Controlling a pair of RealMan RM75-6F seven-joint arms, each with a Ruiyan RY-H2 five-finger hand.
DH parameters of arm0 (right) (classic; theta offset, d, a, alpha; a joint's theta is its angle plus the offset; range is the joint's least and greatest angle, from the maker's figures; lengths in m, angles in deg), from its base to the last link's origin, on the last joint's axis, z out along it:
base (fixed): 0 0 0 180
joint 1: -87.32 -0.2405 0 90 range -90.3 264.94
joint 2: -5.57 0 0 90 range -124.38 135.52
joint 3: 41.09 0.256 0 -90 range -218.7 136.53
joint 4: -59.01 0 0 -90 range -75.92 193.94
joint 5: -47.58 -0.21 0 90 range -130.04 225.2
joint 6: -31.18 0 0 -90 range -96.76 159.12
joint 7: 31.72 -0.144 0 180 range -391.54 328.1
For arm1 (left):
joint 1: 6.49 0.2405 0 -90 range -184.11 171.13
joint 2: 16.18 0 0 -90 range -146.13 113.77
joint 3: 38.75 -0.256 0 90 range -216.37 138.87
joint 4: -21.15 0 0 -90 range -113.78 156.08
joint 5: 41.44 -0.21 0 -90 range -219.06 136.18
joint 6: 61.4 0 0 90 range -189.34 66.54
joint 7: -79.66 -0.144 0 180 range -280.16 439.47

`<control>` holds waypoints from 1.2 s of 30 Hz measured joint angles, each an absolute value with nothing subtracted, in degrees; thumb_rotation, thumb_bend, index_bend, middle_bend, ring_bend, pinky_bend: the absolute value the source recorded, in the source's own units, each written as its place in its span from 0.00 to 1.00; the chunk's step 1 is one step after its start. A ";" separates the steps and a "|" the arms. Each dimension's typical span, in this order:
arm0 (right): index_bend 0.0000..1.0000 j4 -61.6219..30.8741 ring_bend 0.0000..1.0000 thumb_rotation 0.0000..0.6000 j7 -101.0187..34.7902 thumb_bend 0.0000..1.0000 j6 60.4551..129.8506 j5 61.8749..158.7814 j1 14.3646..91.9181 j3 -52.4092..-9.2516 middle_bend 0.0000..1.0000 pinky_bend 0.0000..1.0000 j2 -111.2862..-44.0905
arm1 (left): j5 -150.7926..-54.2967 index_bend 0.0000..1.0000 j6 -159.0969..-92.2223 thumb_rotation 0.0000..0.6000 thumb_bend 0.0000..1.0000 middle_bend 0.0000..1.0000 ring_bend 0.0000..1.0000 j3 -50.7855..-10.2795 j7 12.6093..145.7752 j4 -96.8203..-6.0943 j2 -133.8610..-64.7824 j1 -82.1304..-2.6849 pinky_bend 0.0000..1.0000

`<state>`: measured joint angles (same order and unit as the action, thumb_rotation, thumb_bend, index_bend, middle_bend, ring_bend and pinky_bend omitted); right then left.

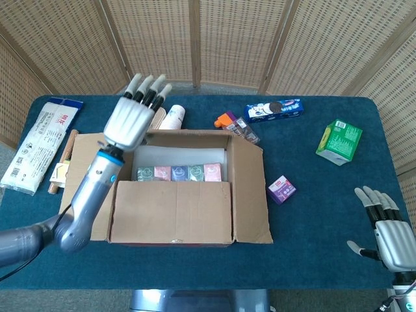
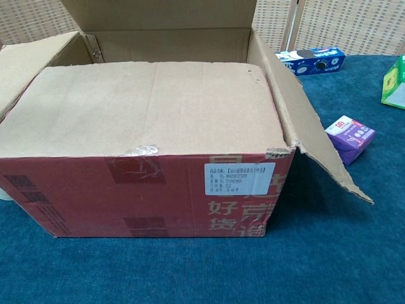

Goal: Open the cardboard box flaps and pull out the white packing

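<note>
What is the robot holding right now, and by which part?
Nothing. The left hand is spread above the box's raised far flap, no grip visible; the right hand is open, off to the side.

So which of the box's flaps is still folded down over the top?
The near flap, closest to the robot. It lies flat over the box, while the far one stands up and the side ones splay outward.
</note>
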<state>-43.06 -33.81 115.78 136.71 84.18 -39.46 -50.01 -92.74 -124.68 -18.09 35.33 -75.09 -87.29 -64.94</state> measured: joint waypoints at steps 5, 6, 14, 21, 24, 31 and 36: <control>0.00 -42.63 0.00 1.00 -33.55 0.00 114.63 135.18 83.79 -39.15 0.00 0.00 -50.23 | -89.31 0.00 -121.14 1.00 0.16 0.00 0.00 -16.14 34.82 -66.19 -90.19 -69.90 0.02; 0.00 -42.56 0.00 1.00 -33.51 0.00 114.46 134.91 83.72 -39.08 0.00 0.00 -50.28 | -88.85 0.00 -120.61 1.00 0.16 0.00 0.00 -16.02 34.73 -64.57 -90.91 -70.65 0.02; 0.00 -42.14 0.00 1.00 -33.20 0.00 113.74 132.92 83.48 -38.46 0.00 0.00 -50.43 | -84.12 0.00 -115.93 1.00 0.16 0.00 0.00 -15.86 35.05 -51.14 -99.20 -76.63 0.00; 0.00 -42.05 0.00 1.00 -33.20 0.00 113.39 132.70 83.42 -38.51 0.00 0.00 -50.44 | -85.54 0.00 -115.96 1.00 0.16 0.00 0.00 -16.50 37.21 -52.23 -98.64 -76.73 0.00; 0.00 -42.14 0.00 1.00 -33.31 0.00 113.50 132.98 83.45 -38.58 0.00 0.00 -50.37 | -85.78 0.00 -116.38 1.00 0.16 0.00 0.00 -16.56 37.91 -54.39 -97.42 -76.12 0.01; 0.00 -42.50 0.00 1.00 -33.71 0.00 113.76 133.92 83.50 -38.84 0.00 0.00 -50.19 | -77.37 0.23 -115.65 1.00 0.07 0.12 0.12 -17.07 37.30 -67.62 -90.09 -73.77 0.32; 0.00 -42.61 0.00 1.00 -33.94 0.00 114.19 134.81 83.47 -38.93 0.00 0.00 -50.47 | -65.60 0.32 -114.59 1.00 0.00 0.26 0.24 -18.11 36.08 -76.90 -83.94 -73.12 0.47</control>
